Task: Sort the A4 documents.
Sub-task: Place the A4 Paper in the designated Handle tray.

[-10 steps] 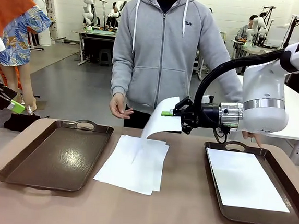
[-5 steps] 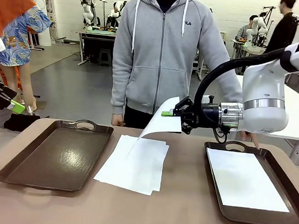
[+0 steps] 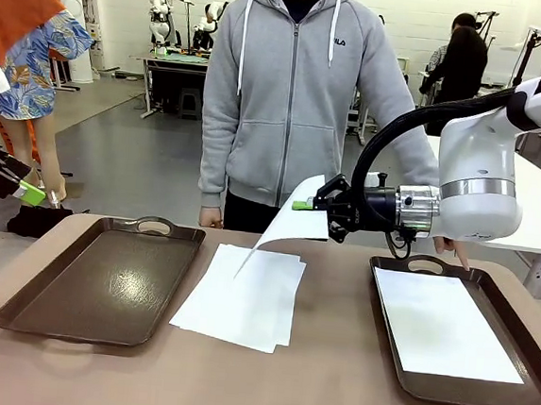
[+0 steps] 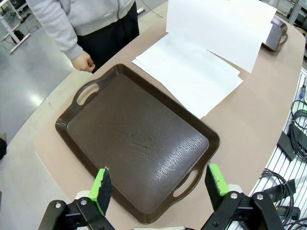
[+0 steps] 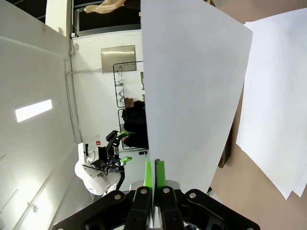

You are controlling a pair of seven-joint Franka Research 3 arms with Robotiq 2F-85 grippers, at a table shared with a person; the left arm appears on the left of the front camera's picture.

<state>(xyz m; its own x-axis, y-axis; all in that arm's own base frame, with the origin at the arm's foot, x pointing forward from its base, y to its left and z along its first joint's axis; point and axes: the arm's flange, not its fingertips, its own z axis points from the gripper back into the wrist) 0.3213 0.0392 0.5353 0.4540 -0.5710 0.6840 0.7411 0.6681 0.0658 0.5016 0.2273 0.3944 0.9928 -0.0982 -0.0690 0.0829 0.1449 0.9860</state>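
My right gripper (image 3: 305, 206) is shut on the top edge of one A4 document (image 3: 287, 225), which hangs tilted in the air over the loose pile of A4 documents (image 3: 243, 300) lying on the table's middle. In the right wrist view the gripper (image 5: 154, 175) pinches that sheet (image 5: 192, 96), with the pile (image 5: 278, 96) beyond it. Another sheet (image 3: 445, 322) lies flat in the right brown tray (image 3: 381, 302). My left gripper (image 3: 27, 191) is at the far left edge; in its wrist view it (image 4: 158, 182) stands open and empty above the bare left tray (image 4: 139, 143).
The left brown tray (image 3: 103, 278) has nothing in it. A person in a grey hoodie stands at the far side, one hand (image 3: 451, 247) by the right tray's far handle, the other hand (image 3: 210, 218) at the table edge. Cables hang off the table's side (image 4: 297, 124).
The held sheet's hanging corner has swung up slightly off the pile. The person's hand near the left tray has dropped to the table edge. Neither arm has moved.
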